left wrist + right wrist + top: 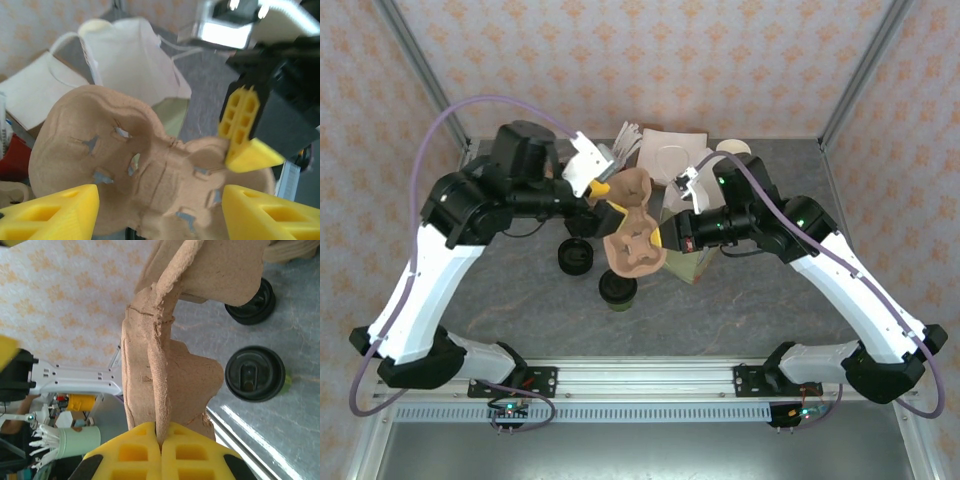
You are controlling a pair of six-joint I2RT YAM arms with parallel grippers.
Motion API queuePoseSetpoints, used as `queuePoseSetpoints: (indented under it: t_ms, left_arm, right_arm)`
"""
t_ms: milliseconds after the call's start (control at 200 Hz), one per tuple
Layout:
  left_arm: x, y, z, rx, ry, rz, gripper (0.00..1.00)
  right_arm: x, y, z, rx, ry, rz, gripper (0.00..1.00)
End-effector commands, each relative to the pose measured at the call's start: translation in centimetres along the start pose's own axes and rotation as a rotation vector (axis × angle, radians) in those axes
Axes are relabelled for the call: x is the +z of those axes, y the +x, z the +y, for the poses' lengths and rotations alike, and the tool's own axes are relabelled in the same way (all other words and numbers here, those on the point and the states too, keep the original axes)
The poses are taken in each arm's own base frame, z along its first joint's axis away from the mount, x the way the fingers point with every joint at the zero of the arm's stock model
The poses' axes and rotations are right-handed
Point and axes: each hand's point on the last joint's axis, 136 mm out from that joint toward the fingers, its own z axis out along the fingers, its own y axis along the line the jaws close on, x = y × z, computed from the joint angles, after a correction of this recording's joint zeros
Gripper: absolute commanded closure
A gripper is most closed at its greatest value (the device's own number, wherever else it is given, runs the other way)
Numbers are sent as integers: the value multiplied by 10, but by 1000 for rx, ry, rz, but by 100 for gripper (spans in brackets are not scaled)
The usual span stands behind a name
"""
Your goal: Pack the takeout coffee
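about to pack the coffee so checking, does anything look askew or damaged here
The pulp cup carrier hangs in the air on edge, not flat, pinched by its rim in the right pincer; the rim looks frayed above the grip. The takeout coffee stands upright, nothing spilled.

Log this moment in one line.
left tool: open by carrier | right tool: shut on carrier | coffee cup: on table, unpacked

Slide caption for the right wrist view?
Right claw grips the pulp cup carrier by its edge; lidded takeout coffee stands on the table.
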Motion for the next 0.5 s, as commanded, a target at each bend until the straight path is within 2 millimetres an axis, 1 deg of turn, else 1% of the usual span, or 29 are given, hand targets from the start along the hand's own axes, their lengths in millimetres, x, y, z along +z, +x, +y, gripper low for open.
queuePoseSetpoints:
  t_ms: [0,80,150,300,415,495]
  left_arm:
    - [8,22,-15,115,91,76,32]
    - [16,30,-23,132,149,90,30]
    - [24,37,-27,145,175,96,27]
    - [37,46,-28,176,195,92,24]
    - [44,49,-25,188,190,88,26]
    - [46,48,-24,186,186,85,32]
  right_arm:
    - [-4,16,1,-14,-4,58,100]
    - [-3,19,-1,-11,0,71,100]
    - [-2,22,1,-11,-16,91,100]
    - [1,20,5,-19,-39,106,100]
    - [1,20,6,-23,-39,110,100]
    - [1,21,6,-25,-41,115,100]
